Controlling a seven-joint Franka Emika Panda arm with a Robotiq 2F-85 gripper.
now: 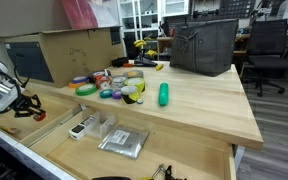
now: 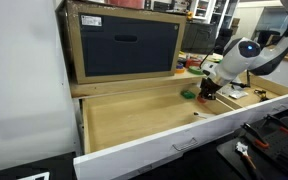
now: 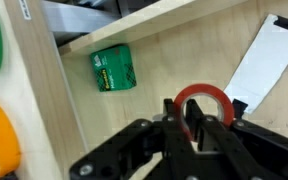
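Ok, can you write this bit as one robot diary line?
gripper | at red plastic ring, grip unclear | place: inside open wooden drawer | nearby: small green box

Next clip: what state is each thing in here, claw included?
drawer: pulled open.
claw: shut on the red ring, down inside the drawer.
red ring: pinched by its rim.
green box: lying on the drawer floor, apart from the claw.
green bottle: lying on its side on the tabletop.
gray bag: standing upright.
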